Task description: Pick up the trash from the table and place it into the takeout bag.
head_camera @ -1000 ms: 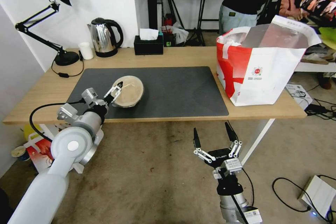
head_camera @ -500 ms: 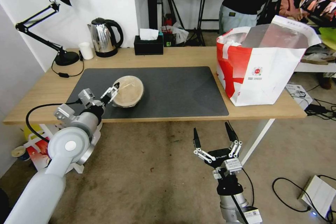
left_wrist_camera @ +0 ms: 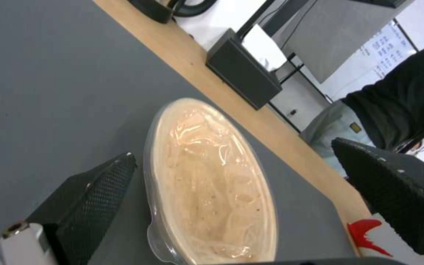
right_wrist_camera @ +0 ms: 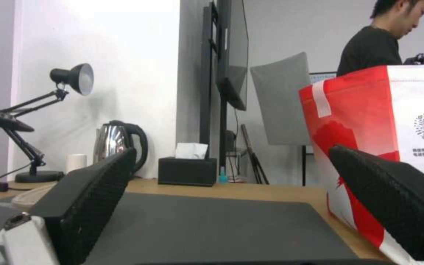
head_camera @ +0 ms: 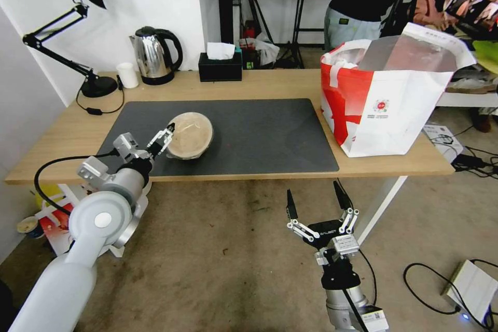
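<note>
One beige bowl (head_camera: 190,135) sits left of the mat's (head_camera: 270,135) middle, just ahead of the wide-open left gripper (head_camera: 165,138); the right gripper (head_camera: 314,201), also open, is held in front of the table's (head_camera: 270,85) front edge.

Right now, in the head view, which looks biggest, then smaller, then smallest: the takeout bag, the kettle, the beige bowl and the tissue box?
1. takeout bag, by far the largest.
2. kettle.
3. beige bowl, close to the kettle; it sits nearer the camera, so that order is unsure.
4. tissue box, the smallest.
</note>
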